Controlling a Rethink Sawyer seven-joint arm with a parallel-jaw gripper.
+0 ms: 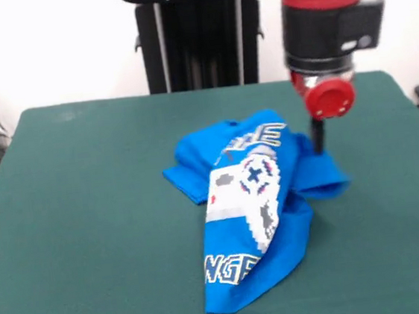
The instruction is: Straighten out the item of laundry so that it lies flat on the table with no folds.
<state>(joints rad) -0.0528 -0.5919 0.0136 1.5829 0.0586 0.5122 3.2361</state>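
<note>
Green felt: table (pixel 68 239) fills about the lower two thirds of the frame, bare cloth along the bottom and both sides.
Near tip of shirt: item of laundry (pixel 250 220) comes to a narrow point low and a bit left of centre, hem lettering partly tucked under there.
Middle of shirt: bunched into a long diagonal wedge, controller print wrapped over a ridge, so clearly folded over on itself and nowhere near flat.
Left lobe: looks like a sleeve or shoulder poking out toward centre-left, lying flatter than the rest.
Right lobe: another flap sticking out centre-right, doubled over, right by the tool.
Far edge of shirt: more lettering up near the centre of the frame, creased.
Gripper: gripper (pixel 317 140) shows only as a thin dark stem below the red wrist cap, coming down at the shirt's right flap and touching it. Opening and grip: can't tell, tip hidden against the fabric.
Step in hand, best guess: pinching that right flap to drag it out.
Doing it well: grab just the top layer at the very edge, pull outward toward the right side of the frame, stay low so the wedge unrolls instead of sliding along whole.
Risk: snagging both layers and dragging the fold with it.
</note>
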